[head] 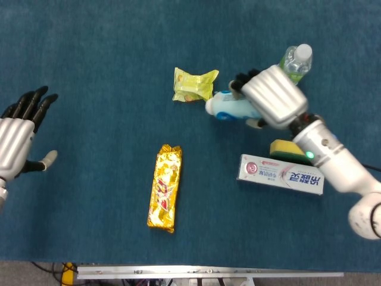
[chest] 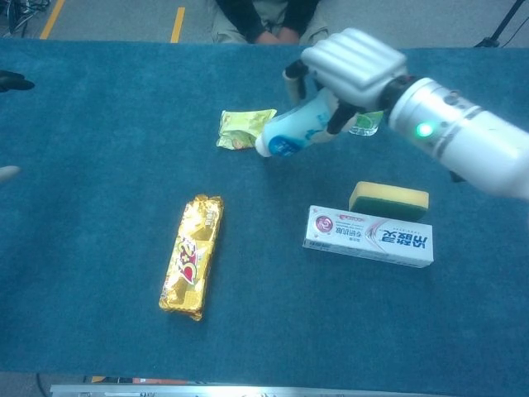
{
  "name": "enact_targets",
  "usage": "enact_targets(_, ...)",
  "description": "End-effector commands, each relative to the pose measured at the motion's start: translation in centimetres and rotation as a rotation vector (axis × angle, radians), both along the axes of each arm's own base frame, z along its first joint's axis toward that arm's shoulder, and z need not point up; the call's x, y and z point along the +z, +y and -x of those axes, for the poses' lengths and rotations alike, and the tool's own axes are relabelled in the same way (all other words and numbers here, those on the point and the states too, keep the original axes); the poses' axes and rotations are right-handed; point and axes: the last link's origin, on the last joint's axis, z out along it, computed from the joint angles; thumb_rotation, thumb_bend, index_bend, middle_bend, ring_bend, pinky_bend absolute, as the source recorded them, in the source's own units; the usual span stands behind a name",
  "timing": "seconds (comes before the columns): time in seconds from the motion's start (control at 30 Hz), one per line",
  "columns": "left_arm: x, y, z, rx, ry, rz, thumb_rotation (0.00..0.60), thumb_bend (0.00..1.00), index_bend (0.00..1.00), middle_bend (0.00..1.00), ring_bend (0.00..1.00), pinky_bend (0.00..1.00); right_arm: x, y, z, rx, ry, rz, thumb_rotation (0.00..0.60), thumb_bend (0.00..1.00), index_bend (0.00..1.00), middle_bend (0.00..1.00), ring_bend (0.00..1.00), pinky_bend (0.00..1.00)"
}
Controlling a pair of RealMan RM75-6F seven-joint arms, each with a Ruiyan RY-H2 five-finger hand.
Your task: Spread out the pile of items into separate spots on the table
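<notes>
My right hand (head: 272, 97) (chest: 351, 63) grips a white and blue bottle (head: 229, 107) (chest: 296, 132), lifted off the table and tilted, cap toward the left. A yellow-green snack packet (head: 193, 86) (chest: 243, 127) lies just left of it. A gold snack bar (head: 165, 187) (chest: 193, 255) lies at the front left. A toothpaste box (head: 280, 174) (chest: 369, 236) lies right of centre with a yellow sponge (head: 287, 149) (chest: 388, 199) behind it. A clear water bottle (head: 295, 62) (chest: 365, 122) stands at the back right, partly hidden by my hand. My left hand (head: 19, 136) hovers open at the far left.
The blue cloth table (head: 95, 59) has bare cloth at the left and along the front. A metal rail (head: 208, 274) runs along the near edge. A seated person (chest: 269, 21) is behind the far edge.
</notes>
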Motion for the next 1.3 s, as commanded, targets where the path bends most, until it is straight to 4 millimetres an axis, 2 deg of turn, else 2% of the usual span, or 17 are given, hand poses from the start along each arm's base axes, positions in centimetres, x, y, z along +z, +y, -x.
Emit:
enact_targets(0.03, -0.1, 0.0, -0.1, -0.001, 0.0, 0.004, 0.6, 0.26, 0.0, 0.0, 0.0, 0.16, 1.1, 0.3, 1.2, -0.012, 0.015, 0.018, 0.6, 0.11, 0.5, 0.48, 0.58, 0.68)
enact_targets(0.4, -0.5, 0.3, -0.3, -0.005, 0.002, 0.016, 0.6, 0.26, 0.0, 0.0, 0.0, 0.16, 5.6, 1.9, 3.4, -0.012, -0.043, 0.063, 0.6, 0.11, 0.5, 0.49, 0.58, 0.68)
enact_targets(0.57, -1.0, 0.5, -0.5, -0.01, -0.003, 0.028, 0.6, 0.26, 0.0, 0.0, 0.0, 0.16, 6.2, 2.3, 5.3, -0.021, 0.009, 0.076, 0.6, 0.11, 0.5, 0.49, 0.58, 0.68)
enact_targets(0.7, -1.4, 0.6, -0.8, -0.02, -0.006, 0.038, 0.6, 0.26, 0.0, 0.0, 0.0, 0.16, 5.7, 1.9, 6.3, -0.028, 0.051, 0.086, 0.6, 0.11, 0.5, 0.49, 0.58, 0.68)
enact_targets(0.87, -1.7, 0.8, -0.9, -0.022, -0.008, 0.043, 0.6, 0.26, 0.0, 0.0, 0.0, 0.16, 4.1, 1.1, 6.9, -0.019, 0.111, 0.089, 0.6, 0.11, 0.5, 0.49, 0.58, 0.68)
enact_targets(1.3, -1.8, 1.1, -0.7, -0.012, -0.006, 0.046, 0.6, 0.26, 0.0, 0.0, 0.0, 0.16, 0.6, -1.4, 4.3, -0.005, 0.073, 0.121, 0.6, 0.1, 0.5, 0.49, 0.57, 0.68)
